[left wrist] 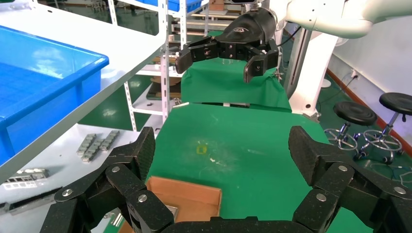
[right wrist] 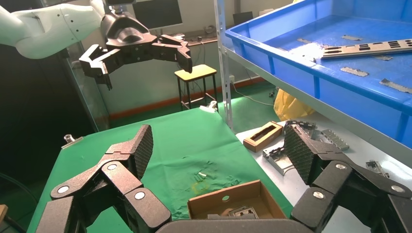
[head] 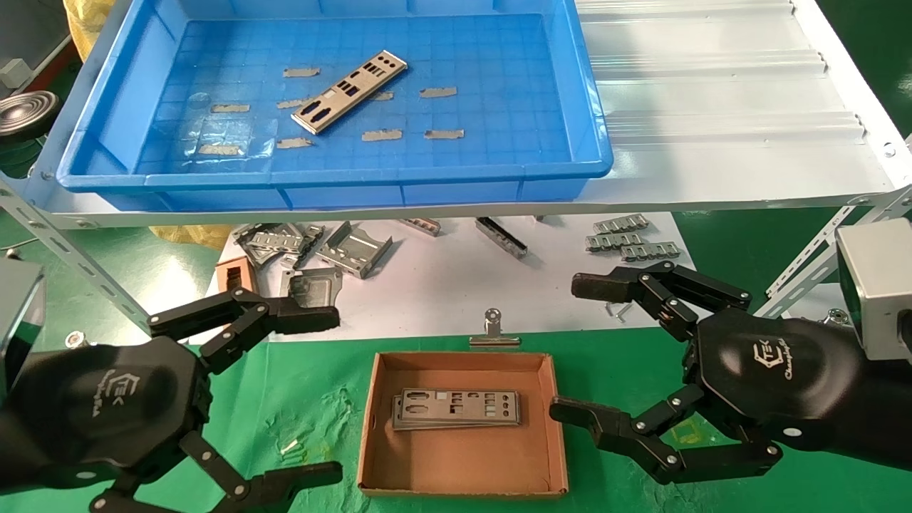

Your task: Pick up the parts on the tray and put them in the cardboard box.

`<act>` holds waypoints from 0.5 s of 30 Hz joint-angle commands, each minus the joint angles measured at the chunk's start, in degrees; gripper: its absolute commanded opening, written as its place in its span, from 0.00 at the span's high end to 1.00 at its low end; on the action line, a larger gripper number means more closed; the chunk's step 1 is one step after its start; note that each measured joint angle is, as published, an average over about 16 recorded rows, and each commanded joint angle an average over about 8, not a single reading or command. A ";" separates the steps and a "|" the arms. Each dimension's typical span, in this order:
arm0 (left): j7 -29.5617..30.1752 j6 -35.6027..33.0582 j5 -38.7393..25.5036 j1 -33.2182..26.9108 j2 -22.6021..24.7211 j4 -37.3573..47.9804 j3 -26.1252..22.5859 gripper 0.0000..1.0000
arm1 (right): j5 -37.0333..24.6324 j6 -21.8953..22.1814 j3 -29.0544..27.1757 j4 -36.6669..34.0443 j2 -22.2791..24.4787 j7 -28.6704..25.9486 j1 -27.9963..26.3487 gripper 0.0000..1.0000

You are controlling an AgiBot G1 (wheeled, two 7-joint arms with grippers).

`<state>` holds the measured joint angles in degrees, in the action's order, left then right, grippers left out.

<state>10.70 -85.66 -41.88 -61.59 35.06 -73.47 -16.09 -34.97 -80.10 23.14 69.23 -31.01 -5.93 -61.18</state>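
Note:
One silver-grey punched plate (head: 350, 91) lies at an angle on the floor of the blue tray (head: 591, 121) on the upper shelf; it also shows in the right wrist view (right wrist: 369, 47). A small stack of plates (head: 456, 409) lies in the brown cardboard box (head: 463, 486) on the green cloth. The box also shows in the left wrist view (left wrist: 192, 196) and the right wrist view (right wrist: 233, 198). My left gripper (head: 313, 395) is open and empty, left of the box. My right gripper (head: 581, 345) is open and empty, right of the box.
Several tan tape strips (head: 381, 135) lie on the tray floor. Bent metal brackets (head: 353, 249), a small brown frame block (head: 235, 274) and small grey parts (head: 627, 239) lie on the white sheet under the shelf. A binder clip (head: 493, 331) sits behind the box. Slotted shelf struts (head: 71, 256) flank both arms.

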 commanded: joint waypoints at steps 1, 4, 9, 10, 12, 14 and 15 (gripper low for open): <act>0.00 0.00 0.00 0.00 0.00 0.00 0.00 0.00 | 0.00 0.00 0.00 0.00 0.00 0.00 0.00 0.00; 0.00 0.00 0.00 0.00 0.00 0.00 0.00 0.00 | 0.00 0.00 0.00 0.00 0.00 0.00 0.00 0.00; 0.00 0.00 0.00 0.00 0.00 0.00 0.00 0.00 | 0.00 0.00 0.00 0.00 0.00 0.00 0.00 0.00; 0.00 0.00 0.00 0.00 0.00 0.00 0.00 0.00 | 0.00 0.00 0.00 0.00 0.00 0.00 0.00 0.00; 0.00 0.00 0.00 0.00 0.00 0.00 0.00 0.00 | 0.00 0.00 0.00 0.00 0.00 0.00 0.00 0.00; 0.00 0.00 0.00 0.00 0.00 0.00 0.00 0.00 | 0.00 0.00 0.00 0.00 0.00 0.00 0.00 0.00; 0.00 0.00 0.00 0.00 0.00 0.00 0.00 0.00 | 0.00 0.00 0.00 0.00 0.00 0.00 0.00 0.00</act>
<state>10.70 -85.66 -41.88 -61.59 35.06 -73.47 -16.09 -34.97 -80.11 23.14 69.23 -31.01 -5.93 -61.18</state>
